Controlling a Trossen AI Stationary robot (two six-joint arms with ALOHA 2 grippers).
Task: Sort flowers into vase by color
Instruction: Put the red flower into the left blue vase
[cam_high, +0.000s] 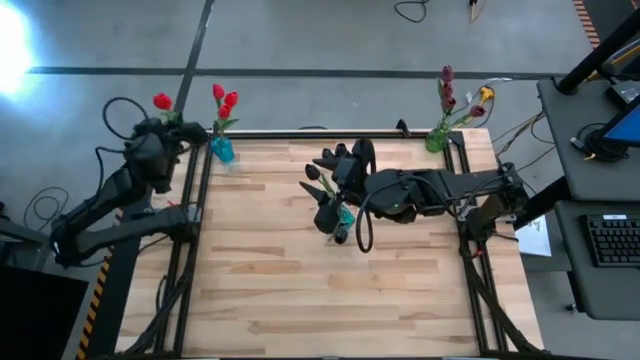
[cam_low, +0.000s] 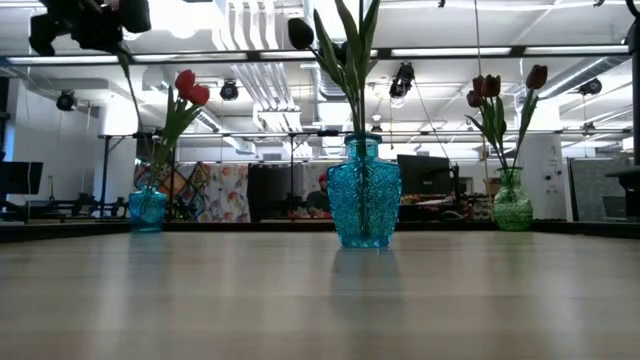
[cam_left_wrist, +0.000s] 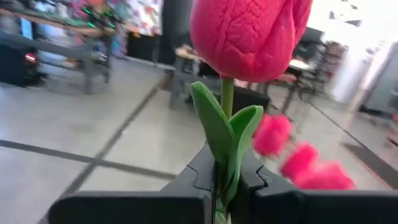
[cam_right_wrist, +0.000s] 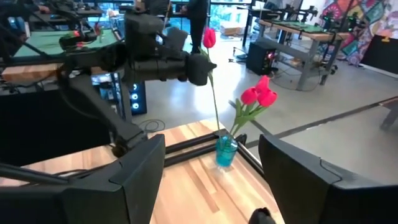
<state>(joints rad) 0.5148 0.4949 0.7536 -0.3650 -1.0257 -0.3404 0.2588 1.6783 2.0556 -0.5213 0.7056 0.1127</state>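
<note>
Clearly most of the sorting is behind us, and the left gripper (cam_left_wrist: 224, 186) carries what looks like the last piece. Its fingers are pressed together on the green stem of a red tulip (cam_left_wrist: 249, 34), which stands upright above them, head high, off the table's far left corner. Just beside that gripper, a little toward the table, stands the small blue vase (cam_high: 222, 150) at the far left corner, already holding a bunch of red tulips (cam_high: 225, 100). My judgement is that the held flower belongs there, and its stem is already in.

The right gripper (cam_high: 335, 170) hangs over the far middle of the table with its fingers spread and nothing between them. Directly below and beside it is a larger blue vase (cam_low: 364, 205) with dark-headed tulips (cam_high: 318, 178) and long green leaves rising from it. Well off to that gripper's right, at the far right corner, a green vase (cam_low: 512, 205) holds maroon tulips (cam_low: 490, 88); something yellow shows near them from above, but I cannot tell what it is.

No loose flowers show on the wooden table (cam_high: 300, 290). So, as far as I can judge, three colour groups are filled and one red tulip is left to let go.
</note>
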